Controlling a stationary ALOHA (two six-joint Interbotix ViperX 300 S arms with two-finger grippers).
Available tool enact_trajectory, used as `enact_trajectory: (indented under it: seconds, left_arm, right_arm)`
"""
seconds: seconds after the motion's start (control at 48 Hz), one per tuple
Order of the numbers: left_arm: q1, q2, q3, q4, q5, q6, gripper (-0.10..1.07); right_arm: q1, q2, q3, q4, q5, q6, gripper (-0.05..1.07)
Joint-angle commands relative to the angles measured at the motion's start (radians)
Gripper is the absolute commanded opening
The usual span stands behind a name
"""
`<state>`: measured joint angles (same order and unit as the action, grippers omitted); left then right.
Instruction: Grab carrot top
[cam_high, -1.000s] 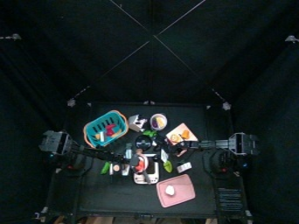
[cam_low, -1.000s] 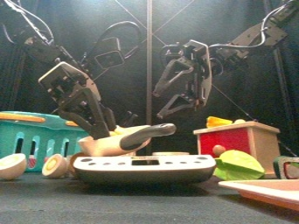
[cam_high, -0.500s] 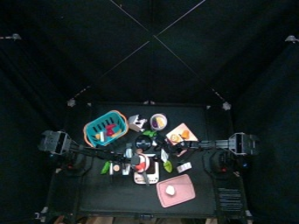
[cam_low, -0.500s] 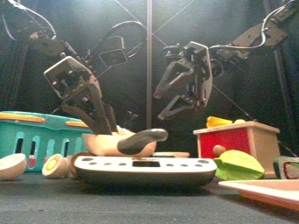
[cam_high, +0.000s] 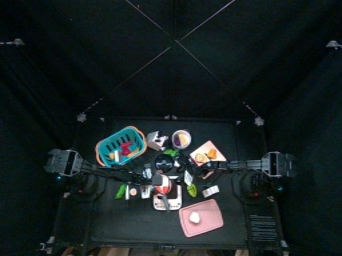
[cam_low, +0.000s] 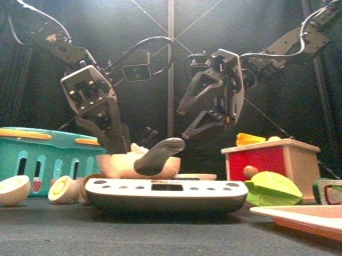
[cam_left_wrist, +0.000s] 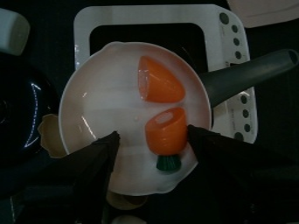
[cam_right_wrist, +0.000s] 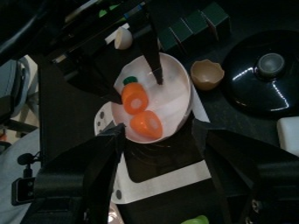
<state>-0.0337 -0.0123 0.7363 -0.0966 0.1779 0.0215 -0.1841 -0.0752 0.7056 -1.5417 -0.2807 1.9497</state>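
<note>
A white bowl (cam_left_wrist: 100, 105) with a grey handle (cam_left_wrist: 251, 70) sits on a white toy stove. Two carrot pieces lie in it. The carrot top (cam_left_wrist: 166, 136) is orange with a green stub. The other piece (cam_left_wrist: 162, 79) lies just beyond it. My left gripper (cam_left_wrist: 163, 156) is open, with its jaws either side of the carrot top and just above it. My right gripper (cam_right_wrist: 170, 171) is open and hovers higher over the same bowl (cam_right_wrist: 163, 87). In the front view the left gripper (cam_low: 114, 135) hangs close over the bowl (cam_low: 134, 160), with the right gripper (cam_low: 201, 115) beside it.
A teal basket (cam_low: 40, 150) stands at the left and a red wooden box (cam_low: 274, 155) at the right. A green fruit piece (cam_low: 274, 188) and a pink plate (cam_low: 301, 218) lie front right. A black pot lid (cam_right_wrist: 271, 61) and a cut egg (cam_right_wrist: 208, 73) lie next to the bowl.
My left gripper has barely moved. The bowl's grey handle has swung and now points more upward. The right gripper has barely moved.
</note>
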Motion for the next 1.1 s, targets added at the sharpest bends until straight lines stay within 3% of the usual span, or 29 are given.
enact_trajectory:
  seconds: [0.0, 0.208, 0.521, 1.083]
  left_arm:
    - [0.008, -0.006, -0.021, -0.009, -0.003, 0.003, 0.96]
    - [0.006, -0.005, -0.02, -0.003, -0.002, 0.005, 0.93]
    - [0.009, 0.017, -0.021, 0.023, -0.003, 0.005, 0.76]
    - [-0.008, -0.054, -0.029, 0.055, -0.003, 0.005, 0.76]
  right_arm:
    - [-0.002, -0.018, -0.006, 0.002, -0.002, -0.002, 0.94]
    - [-0.003, -0.017, -0.006, 0.003, -0.002, -0.002, 0.94]
    - [-0.003, -0.014, -0.003, 0.003, -0.002, -0.002, 0.94]
    - [-0.003, -0.012, 0.0, 0.003, -0.002, 0.0, 0.94]
